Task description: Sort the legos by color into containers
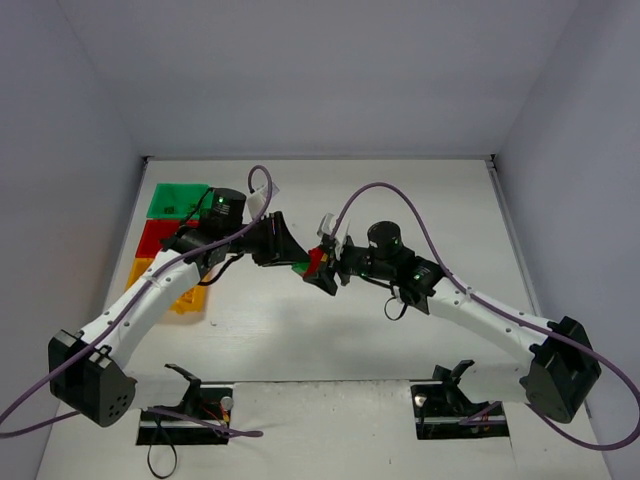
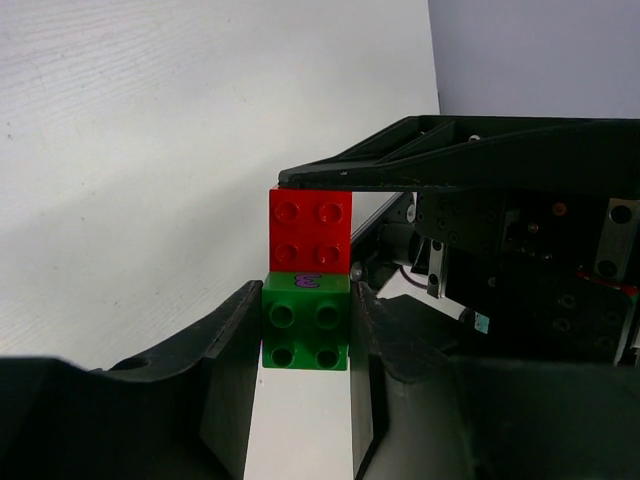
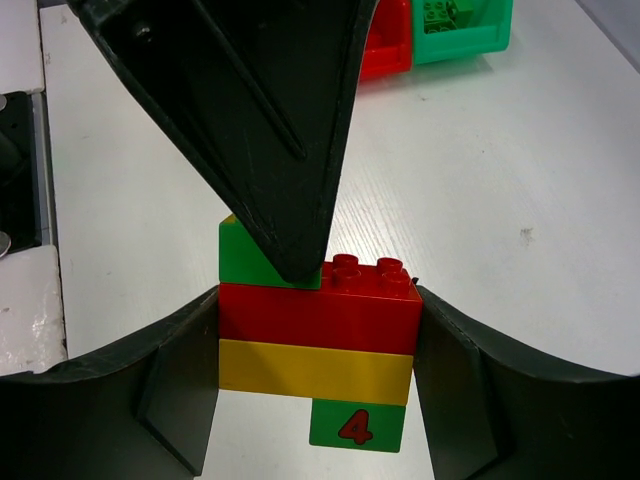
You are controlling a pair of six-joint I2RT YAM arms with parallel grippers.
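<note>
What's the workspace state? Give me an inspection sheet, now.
Surface: white table, one dark speck.
Job's things: red, yellow and green stack held between both tools; green bin, red bin and yellow bin in a line at far left; green bricks in the green bin.
Clutter: nothing seen.
Tools: left tool shut on the stack's green end; right tool shut on its red and yellow layers.
Cables: purple cables, one looping over each arm.
Surroundings: plain white walls on three sides.
</note>
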